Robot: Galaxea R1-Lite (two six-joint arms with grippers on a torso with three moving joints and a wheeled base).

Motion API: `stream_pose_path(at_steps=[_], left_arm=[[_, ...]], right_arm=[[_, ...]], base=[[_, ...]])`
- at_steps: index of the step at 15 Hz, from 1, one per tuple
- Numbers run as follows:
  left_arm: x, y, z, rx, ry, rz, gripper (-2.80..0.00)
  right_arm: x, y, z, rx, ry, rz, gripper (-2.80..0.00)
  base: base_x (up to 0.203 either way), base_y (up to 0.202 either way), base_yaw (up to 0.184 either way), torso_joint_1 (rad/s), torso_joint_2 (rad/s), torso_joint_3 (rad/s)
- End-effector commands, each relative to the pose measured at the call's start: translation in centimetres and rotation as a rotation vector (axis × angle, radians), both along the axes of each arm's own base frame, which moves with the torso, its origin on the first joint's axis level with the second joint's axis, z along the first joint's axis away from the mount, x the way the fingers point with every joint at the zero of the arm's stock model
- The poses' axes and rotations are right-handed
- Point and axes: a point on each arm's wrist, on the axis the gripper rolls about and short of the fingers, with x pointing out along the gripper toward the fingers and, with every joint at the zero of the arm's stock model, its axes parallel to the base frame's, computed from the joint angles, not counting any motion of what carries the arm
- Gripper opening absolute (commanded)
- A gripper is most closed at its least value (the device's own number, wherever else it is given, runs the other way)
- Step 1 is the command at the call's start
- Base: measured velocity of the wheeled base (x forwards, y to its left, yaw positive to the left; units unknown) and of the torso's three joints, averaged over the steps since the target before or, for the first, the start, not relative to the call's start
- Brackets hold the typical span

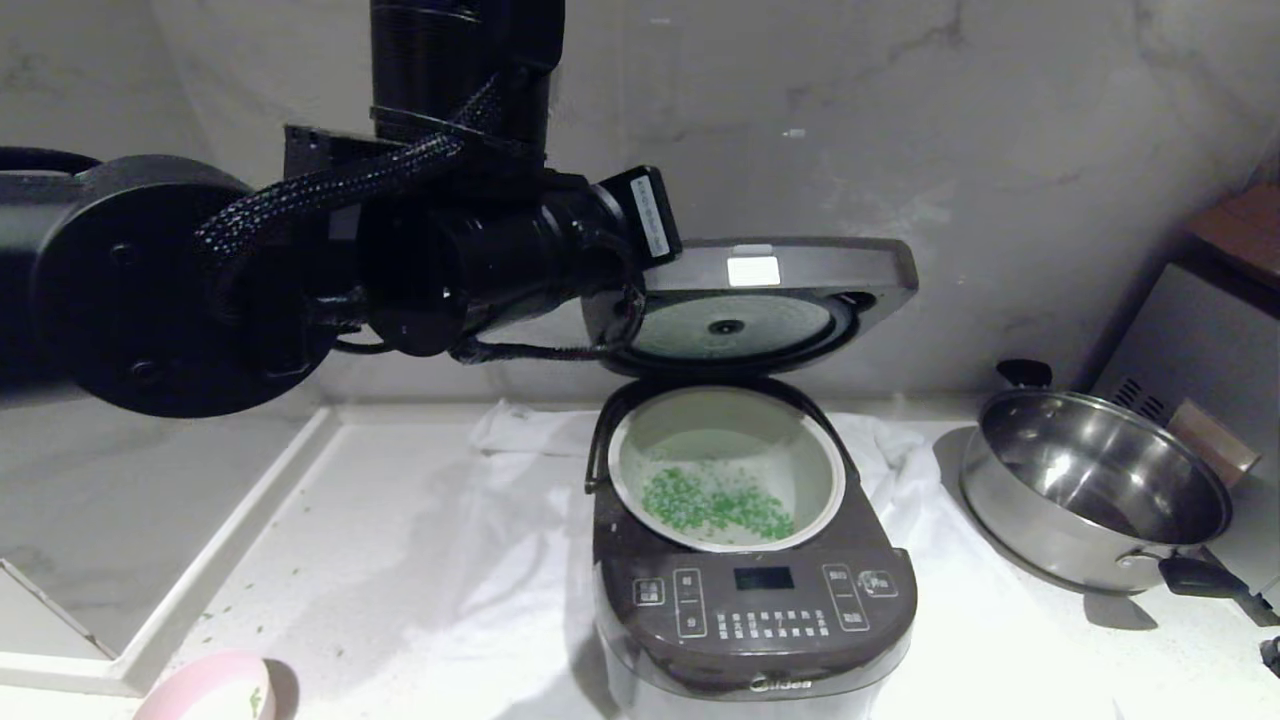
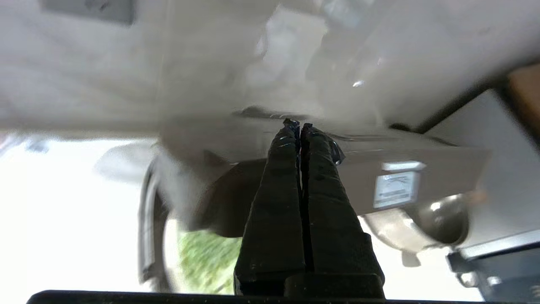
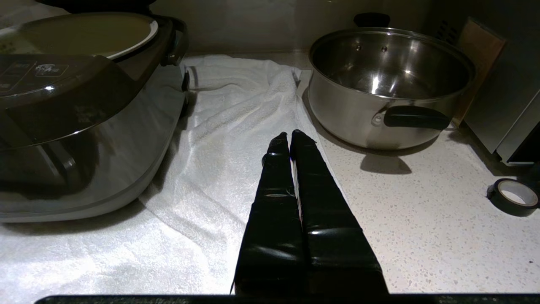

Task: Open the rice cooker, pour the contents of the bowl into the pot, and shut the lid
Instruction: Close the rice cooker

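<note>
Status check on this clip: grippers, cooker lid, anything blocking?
Left gripper shut, empty, at the raised lid. Right gripper shut, parked over the towel. Green bits in the pot. Nothing blocking the lid's path.

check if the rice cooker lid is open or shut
Open: the lid stands raised above the pot, inner plate showing, green bits visible inside.

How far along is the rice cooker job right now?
Done: the green bits lie in the pot, and the pink bowl sits aside. In hand: the shut left end effector is at the raised lid. Left: shutting it. The right end effector is parked by the steel pan.
</note>
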Motion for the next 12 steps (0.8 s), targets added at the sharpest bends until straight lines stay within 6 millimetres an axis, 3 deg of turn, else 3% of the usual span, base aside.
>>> stream_pose_path(at_steps=[1,6,12], left_arm=[[-0.6,0.9,-1.4,0.036,0.044,0.011,-2.8],[-1.9,2.0,-4.3,0.1,0.121,0.006,-2.8],[-3.5,3.2,-3.6,0.077,0.114,0.001,-2.8]], right_arm=[[0.0,0.0,0.0,0.0,0.002,0.0,-2.8],[0.0,0.0,0.0,0.0,0.002,0.0,-2.8],[0.0,0.0,0.0,0.0,0.002,-0.001,-2.8]], base=[[0.0,0.0,0.0,0.0,0.0,0.0],[0.0,0.0,0.0,0.005,0.0,-0.001],[0.0,0.0,0.0,0.0,0.0,0.0]])
